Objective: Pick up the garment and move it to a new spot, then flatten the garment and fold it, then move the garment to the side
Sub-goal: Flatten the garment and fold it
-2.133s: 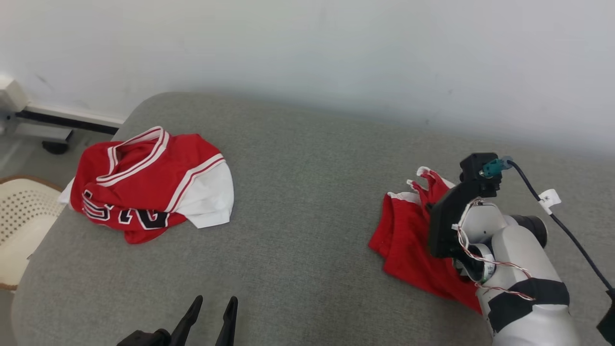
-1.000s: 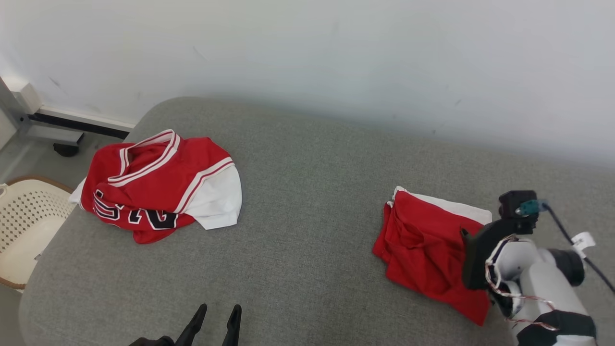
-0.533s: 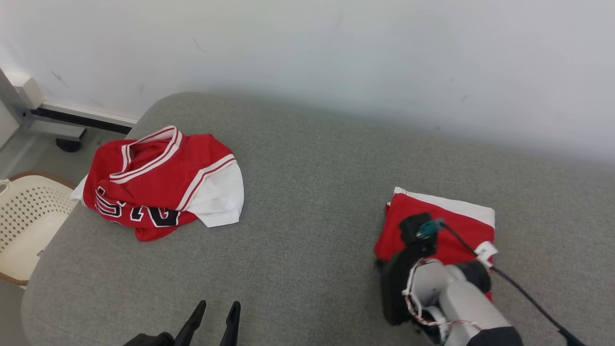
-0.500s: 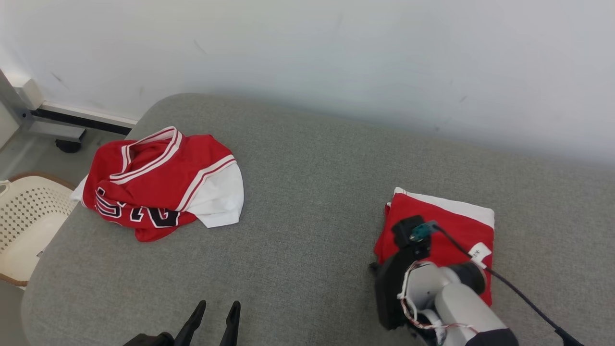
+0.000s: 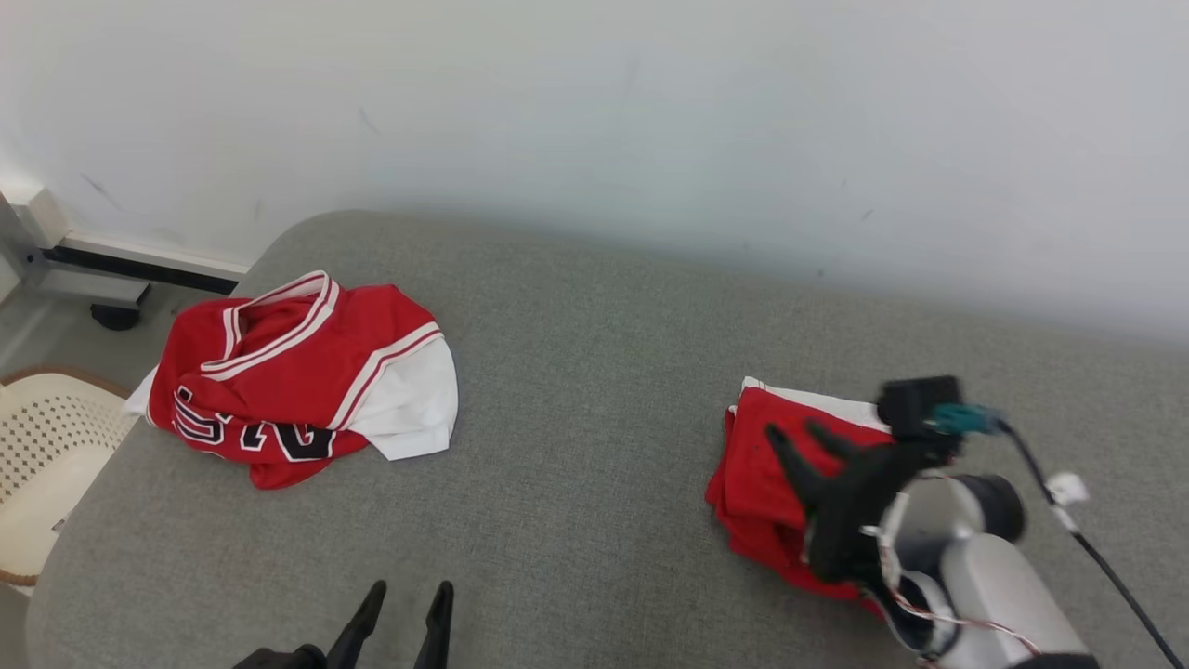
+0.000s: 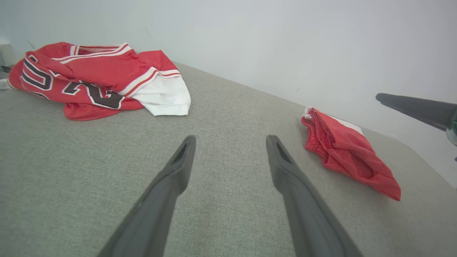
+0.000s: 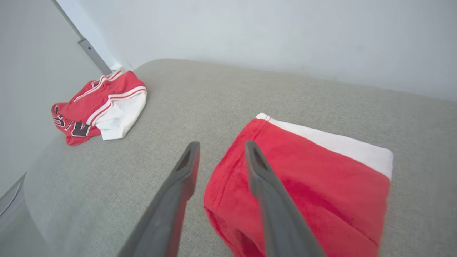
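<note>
Over on the grey couch [image 5: 576,372], counted two red garments: one pair of folded shorts [image 5: 752,474] at 4 o'clock, one crumpled jersey [image 5: 297,372] at 10 o'clock. Two grippers as well: right gripper [image 5: 792,429] above the shorts, fingers parted, gripping nothing; left gripper [image 5: 410,587] down at 6 o'clock, spread wide, empty too.

It looks like a bare indoor test room: plain white wall [image 5: 594,111], a grey upholstered cushion [image 5: 576,418], and a perforated cream basket [image 5: 42,441] beside it.
</note>
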### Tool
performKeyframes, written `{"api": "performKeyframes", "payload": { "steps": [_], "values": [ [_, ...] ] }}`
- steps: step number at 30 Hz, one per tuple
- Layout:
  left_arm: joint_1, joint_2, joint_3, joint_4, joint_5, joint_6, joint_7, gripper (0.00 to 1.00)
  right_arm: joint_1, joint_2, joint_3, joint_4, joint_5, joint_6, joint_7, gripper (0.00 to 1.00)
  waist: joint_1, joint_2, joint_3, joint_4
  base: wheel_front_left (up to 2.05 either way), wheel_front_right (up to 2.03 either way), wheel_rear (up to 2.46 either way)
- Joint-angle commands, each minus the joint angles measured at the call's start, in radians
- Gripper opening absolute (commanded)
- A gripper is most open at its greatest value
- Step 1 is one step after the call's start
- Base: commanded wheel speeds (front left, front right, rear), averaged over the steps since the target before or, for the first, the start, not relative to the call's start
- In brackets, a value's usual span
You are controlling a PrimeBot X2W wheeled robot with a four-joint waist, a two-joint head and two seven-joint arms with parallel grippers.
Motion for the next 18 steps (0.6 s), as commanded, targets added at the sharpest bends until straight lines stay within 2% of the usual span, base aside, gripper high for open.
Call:
{"api": "performKeyframes", "payload": {
  "steps": [1, 6, 8, 12, 18],
  "values": [
    [0.011, 0.007, 0.011, -0.005, 0.017, 0.007, -0.009, 1.00, 0.048, 0.005, -0.054, -0.033, -0.018, -0.002, -0.040, 1.00, 0.0001, 0.0000, -0.017, -0.005, 0.00, 0.00, 0.00],
    [0.027, 0.009, 0.045, -0.008, 0.043, 0.021, -0.024, 1.00, 0.195, 0.035, -0.239, -0.159, -0.035, -0.002, -0.182, 1.00, 0.0001, 0.0000, -0.047, -0.030, 0.00, 0.00, 0.00],
    [0.031, 0.004, 0.068, -0.010, 0.060, 0.025, -0.029, 1.00, 0.254, 0.043, -0.283, -0.195, -0.037, -0.002, -0.231, 1.00, 0.0001, 0.0000, -0.057, -0.050, 0.00, 0.00, 0.00],
    [0.047, -0.007, 0.121, -0.020, 0.107, 0.027, -0.030, 1.00, 0.335, 0.047, -0.326, -0.237, -0.052, -0.002, -0.324, 1.00, 0.0001, 0.0000, -0.072, -0.095, 0.00, 0.00, 0.00],
    [0.068, -0.044, 0.248, -0.045, 0.193, 0.009, -0.031, 1.00, 0.423, 0.048, -0.348, -0.210, -0.009, -0.002, -0.407, 1.00, 0.0001, 0.0000, -0.089, -0.156, 0.00, 0.00, 0.00]
  ]
}}
